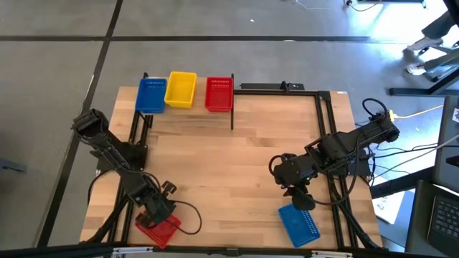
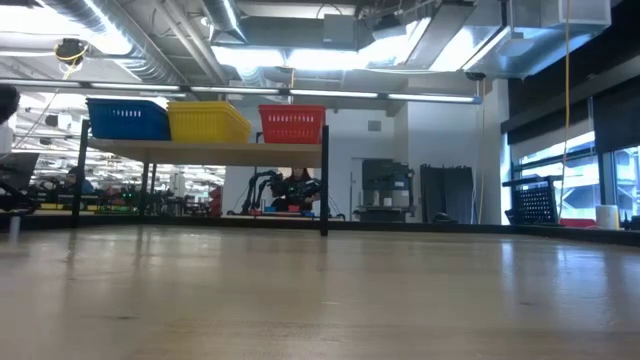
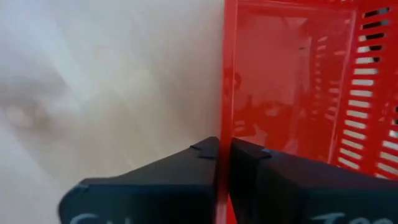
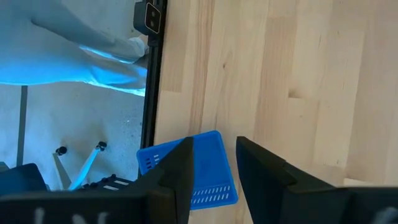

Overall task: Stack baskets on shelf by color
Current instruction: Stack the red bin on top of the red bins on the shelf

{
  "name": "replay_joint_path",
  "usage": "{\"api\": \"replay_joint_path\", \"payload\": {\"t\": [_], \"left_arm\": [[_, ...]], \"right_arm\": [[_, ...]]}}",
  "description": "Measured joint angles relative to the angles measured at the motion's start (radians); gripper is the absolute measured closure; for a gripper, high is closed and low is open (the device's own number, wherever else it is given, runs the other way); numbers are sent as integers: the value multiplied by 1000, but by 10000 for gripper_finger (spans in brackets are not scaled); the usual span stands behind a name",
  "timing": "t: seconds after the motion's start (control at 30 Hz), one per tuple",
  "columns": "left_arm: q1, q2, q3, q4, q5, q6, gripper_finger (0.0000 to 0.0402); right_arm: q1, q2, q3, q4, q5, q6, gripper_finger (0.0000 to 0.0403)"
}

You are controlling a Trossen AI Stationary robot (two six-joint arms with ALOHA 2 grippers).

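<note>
On the shelf (image 2: 200,152) at the table's far left stand a blue basket (image 1: 150,94), a yellow basket (image 1: 181,89) and a red basket (image 1: 219,94), side by side. Another red basket (image 1: 162,232) sits at the table's near left corner, and my left gripper (image 3: 224,149) is shut on its wall. A second blue basket (image 1: 297,223) lies on the table near the front right. My right gripper (image 1: 303,203) hangs open above that blue basket (image 4: 193,168), clear of it. My left gripper pinches one side wall of the red basket at its rim (image 3: 226,134), one finger outside the basket (image 3: 202,158) and one inside (image 3: 252,155). The fingers come from above, slanting steeply down. The basket stands with its open top up; its bottom seems to be on the table.
Black metal rails (image 1: 323,122) run along the table's far and right edges. The bare wooden tabletop (image 1: 229,165) lies between the arms and the shelf. Cables trail behind the right arm (image 1: 358,143). The near table edge lies close to both loose baskets.
</note>
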Motion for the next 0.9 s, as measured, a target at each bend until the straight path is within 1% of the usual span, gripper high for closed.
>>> {"api": "replay_joint_path", "payload": {"t": [0.07, 0.2, 0.33, 0.43, 0.6, 0.67, 0.77, 0.9], "left_arm": [[24, -2, 0, 0, 13, -48, 399], [81, -42, 5, -6, 47, -145, 400], [148, -133, 9, -5, 101, -206, 401], [195, -226, 9, -6, 101, -255, 401], [300, -387, 11, -6, 3, -393, 401], [346, -425, 24, -12, -36, -469, 401], [423, -442, 69, -12, -76, -529, 401], [524, -422, 166, -10, -140, -535, 401]], "right_arm": [[0, 0, 0, 0, 21, 3, 286], [0, 0, 0, -1, 124, 4, 286], [0, 0, 0, -8, 242, 1, 286], [0, 0, 0, -17, 338, 0, 286], [0, 0, 0, -17, 509, 0, 286], [0, 0, 0, -17, 573, 0, 286], [0, 0, 0, -17, 666, -1, 286], [0, 0, 0, -16, 799, -3, 286]]}}
